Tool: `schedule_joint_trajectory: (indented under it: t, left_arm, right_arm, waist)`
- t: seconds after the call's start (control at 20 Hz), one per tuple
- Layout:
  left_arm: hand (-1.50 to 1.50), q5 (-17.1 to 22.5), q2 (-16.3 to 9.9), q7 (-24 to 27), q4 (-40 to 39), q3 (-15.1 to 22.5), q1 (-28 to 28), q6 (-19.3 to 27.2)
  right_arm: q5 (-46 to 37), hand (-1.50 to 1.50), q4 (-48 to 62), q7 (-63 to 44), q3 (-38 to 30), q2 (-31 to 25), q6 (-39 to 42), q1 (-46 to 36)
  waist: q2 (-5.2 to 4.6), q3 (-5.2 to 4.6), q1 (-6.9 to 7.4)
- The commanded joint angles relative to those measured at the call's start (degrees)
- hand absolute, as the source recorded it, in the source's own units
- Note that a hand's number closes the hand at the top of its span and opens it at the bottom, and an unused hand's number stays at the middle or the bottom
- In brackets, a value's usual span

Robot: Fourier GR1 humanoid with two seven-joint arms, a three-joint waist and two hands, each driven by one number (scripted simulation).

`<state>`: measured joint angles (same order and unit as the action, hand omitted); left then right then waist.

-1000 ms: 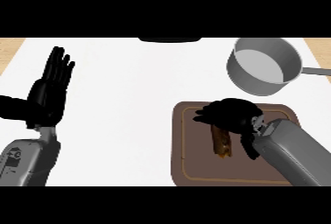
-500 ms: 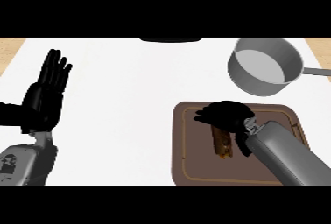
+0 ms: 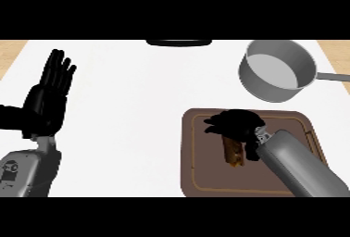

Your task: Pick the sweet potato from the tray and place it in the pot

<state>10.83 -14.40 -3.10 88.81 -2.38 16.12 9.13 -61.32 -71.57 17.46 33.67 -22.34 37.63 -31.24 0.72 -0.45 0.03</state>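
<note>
The sweet potato (image 3: pixel 234 153), an elongated brown piece, lies lengthwise on the dark brown tray (image 3: pixel 205 176) at the lower right. My right hand (image 3: pixel 236 125) sits over its far end with the fingers curled down around it, hiding that end. The near end sticks out toward me, still resting on the tray. The grey pot (image 3: pixel 277 69) stands beyond the tray at the upper right, with its handle (image 3: pixel 335 77) pointing right and nothing visible inside. My left hand (image 3: pixel 48 99) rests open at the left edge, fingers up.
A dark rounded object (image 3: pixel 178 42) sits at the far edge of the white counter, top centre. Wooden surface shows at both upper corners. My right forearm (image 3: pixel 301 166) crosses the tray's right half.
My right hand has shifted a little to the left over the tray and closed down onto the sweet potato's far end. The left hand has barely moved.
</note>
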Motion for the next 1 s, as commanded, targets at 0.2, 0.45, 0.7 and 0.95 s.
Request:
schedule_joint_trajectory:
  t: [0.2,0.45,0.7,0.95]
  left_arm:
    - [0.00,-0.67,1.44,3.04,-3.21,-0.33,-0.67,-0.53]
    - [0.00,-1.95,2.31,1.99,-0.87,1.09,-1.81,0.15]
    - [0.00,-1.07,1.03,1.97,-3.44,-1.75,0.44,-1.19]
    - [0.00,-0.03,-0.17,0.25,-0.47,-1.95,-0.81,-2.10]
  right_arm:
    - [-1.59,1.50,-0.91,8.45,3.84,-0.32,-3.89,3.34]
    - [-4.27,1.50,-0.38,6.66,3.85,2.16,-7.52,4.69]
    - [-7.30,1.50,-14.96,1.61,1.16,0.40,-5.12,7.28]
    - [-6.15,1.50,-12.47,-17.90,-4.11,21.62,-12.81,9.30]
  waist:
    - [-0.84,0.43,-0.07]
    - [-0.74,0.46,0.24]
    - [-0.56,0.43,-0.46]
    - [-0.21,0.50,-0.10]
